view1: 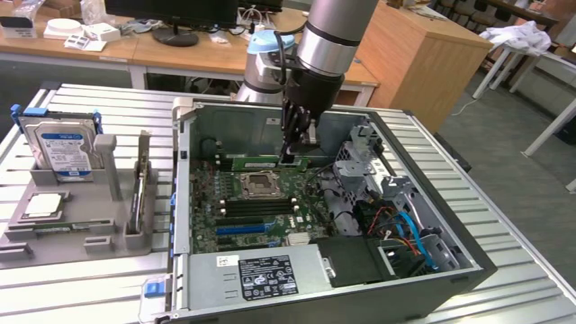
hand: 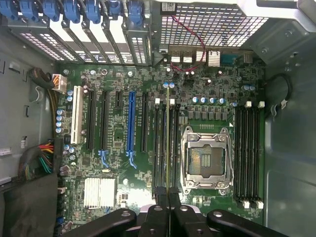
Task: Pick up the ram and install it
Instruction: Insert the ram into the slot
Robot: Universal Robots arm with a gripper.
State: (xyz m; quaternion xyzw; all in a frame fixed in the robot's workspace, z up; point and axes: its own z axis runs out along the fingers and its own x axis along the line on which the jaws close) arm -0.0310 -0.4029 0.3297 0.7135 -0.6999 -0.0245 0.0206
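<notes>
Ram, a slim green board, is clamped in the gripper inside the open PC case, lying level and on the near side of the CPU socket. The arm, w/ its silver tube and black wrist, drops near-vertical. In the wrist view the ram is edge-on, a thin line over the black mem slots beside the socket. Black fingers are pressed on both faces. Can't tell if it's seated.

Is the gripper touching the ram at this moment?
Touching. In the wrist view the gripper is shut on the ram, whose thin green edge runs out from between its jaws.
</notes>
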